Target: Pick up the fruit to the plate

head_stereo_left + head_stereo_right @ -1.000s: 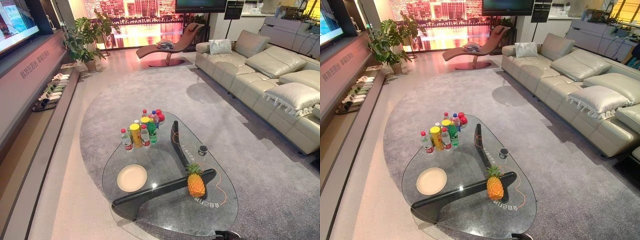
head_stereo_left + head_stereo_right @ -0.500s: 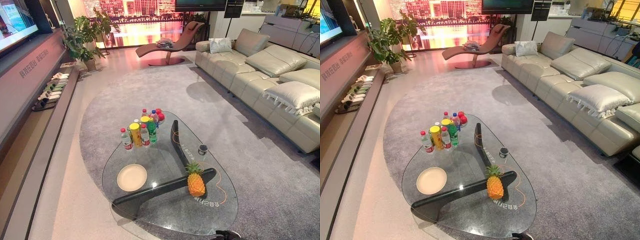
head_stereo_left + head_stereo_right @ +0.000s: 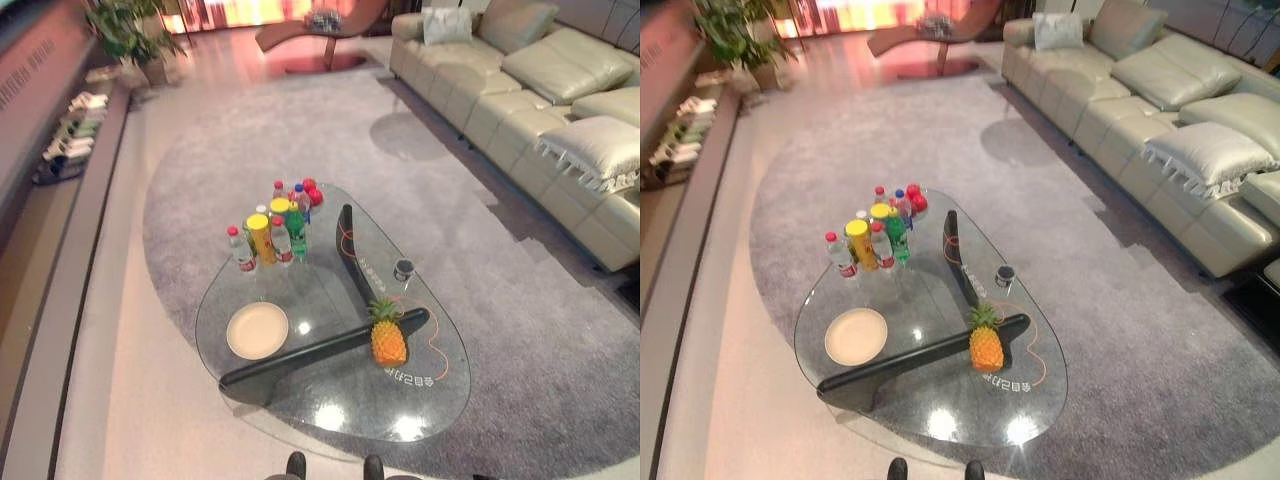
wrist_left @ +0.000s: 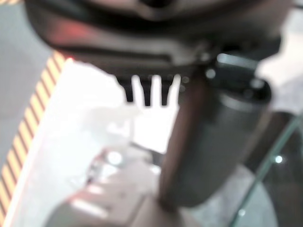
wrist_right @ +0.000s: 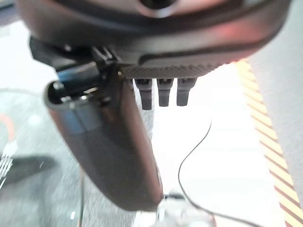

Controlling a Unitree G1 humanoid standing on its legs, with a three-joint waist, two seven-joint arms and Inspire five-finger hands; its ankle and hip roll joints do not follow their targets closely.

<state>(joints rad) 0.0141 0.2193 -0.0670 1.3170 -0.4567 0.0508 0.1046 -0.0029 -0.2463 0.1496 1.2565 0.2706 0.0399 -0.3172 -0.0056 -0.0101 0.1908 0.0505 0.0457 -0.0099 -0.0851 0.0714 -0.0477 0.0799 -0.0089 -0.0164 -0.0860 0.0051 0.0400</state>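
A pineapple (image 3: 388,338) lies on its side on the near right part of a glass coffee table (image 3: 330,425), over the table's dark base. A round cream plate (image 3: 257,330) lies on the glass to the pineapple's left, about a plate's width away. My left hand (image 4: 213,137) appears in the left wrist view with its fingers straight and nothing in it, beside the table's glass edge. My right hand (image 5: 109,151) appears in the right wrist view, likewise open and holding nothing. Both hands hang well short of the pineapple.
A cluster of several bottles and cans (image 3: 270,230) stands at the table's far end. A small dark cup (image 3: 404,268) sits near the right rim. A beige sofa (image 3: 560,120) runs along the right. Grey carpet (image 3: 520,340) surrounds the table.
The whole picture has shifted: the camera now looks further down, so the table sits higher and nearer in view. The pineapple, plate and bottles have not moved on the glass.
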